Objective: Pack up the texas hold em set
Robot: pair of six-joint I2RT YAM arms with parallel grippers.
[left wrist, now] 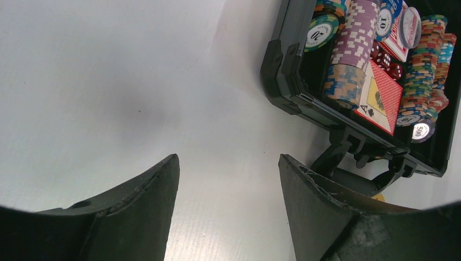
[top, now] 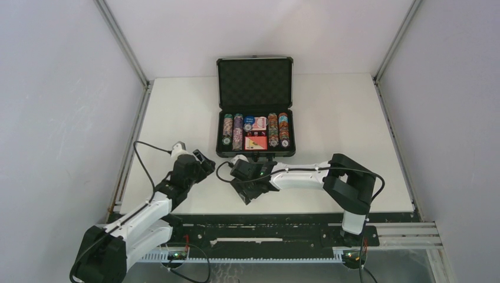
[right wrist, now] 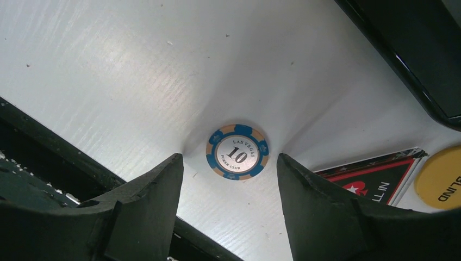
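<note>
The black briefcase [top: 255,132] lies open at the table's middle with its lid [top: 254,81] upright. Rows of multicoloured chips [left wrist: 356,38], a red card box [left wrist: 383,95] and tiny red dice [left wrist: 383,58] fill it. My right gripper [right wrist: 229,157] is open just above the table in front of the case. A blue "10" chip [right wrist: 237,151] lies flat just beyond its fingertips, untouched. To the chip's right lie a black red-edged card [right wrist: 380,175] and a yellow blind button [right wrist: 441,176]. My left gripper [left wrist: 228,159] is open and empty near the case's front-left corner [left wrist: 282,70].
The case's handle [left wrist: 353,174] juts out from its front wall toward the arms. The table's near edge with the black rail [right wrist: 54,147] runs close behind the right gripper [top: 250,194]. Grey enclosure walls stand on both sides of the white table [top: 354,118].
</note>
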